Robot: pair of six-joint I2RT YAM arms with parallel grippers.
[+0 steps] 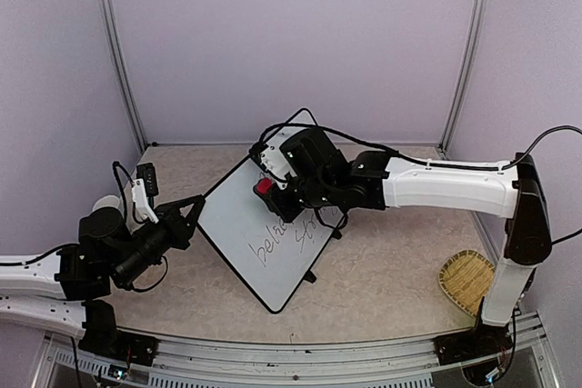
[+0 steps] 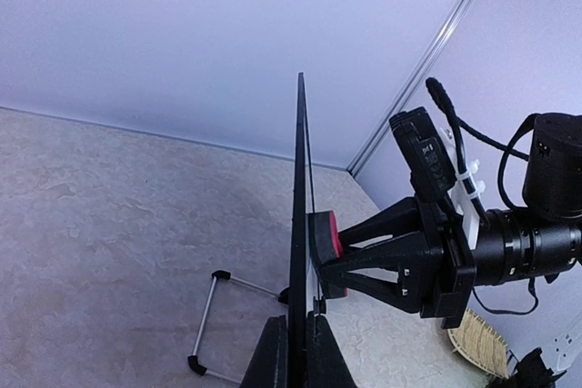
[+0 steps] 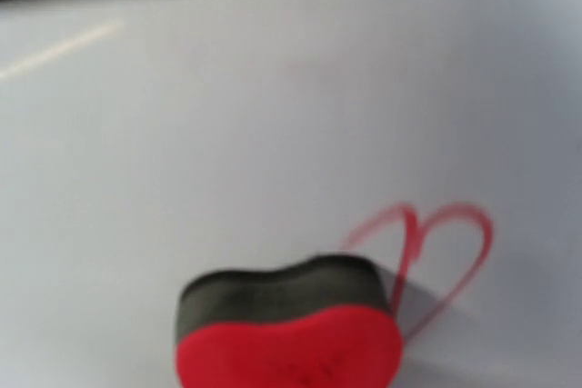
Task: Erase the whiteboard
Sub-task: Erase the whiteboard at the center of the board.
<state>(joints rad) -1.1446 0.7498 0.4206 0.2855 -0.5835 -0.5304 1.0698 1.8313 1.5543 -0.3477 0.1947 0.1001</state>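
Left pincer (image 1: 194, 213): jaws closed on the edge of the whiteboard (image 1: 235, 215), one finger on each face. In the left wrist view I see the board edge-on, rising straight out from between the fingers (image 2: 273, 356).

Right pincer (image 1: 273, 194): closed on a red-and-black eraser (image 1: 264, 186), whose black side is flat against the board face that is turned toward this pincer.

Right wrist view, blurred: a red heart (image 3: 409, 243) is drawn on the board just right of the eraser, touching its corner.

Black handwriting (image 1: 284, 243) sits on the same face, nearer to me than the right pincer.

A wire foot (image 2: 207, 324) rests on the table on the board's far side from the eraser.

A woven tray (image 1: 466, 281) lies well apart from both pincers.
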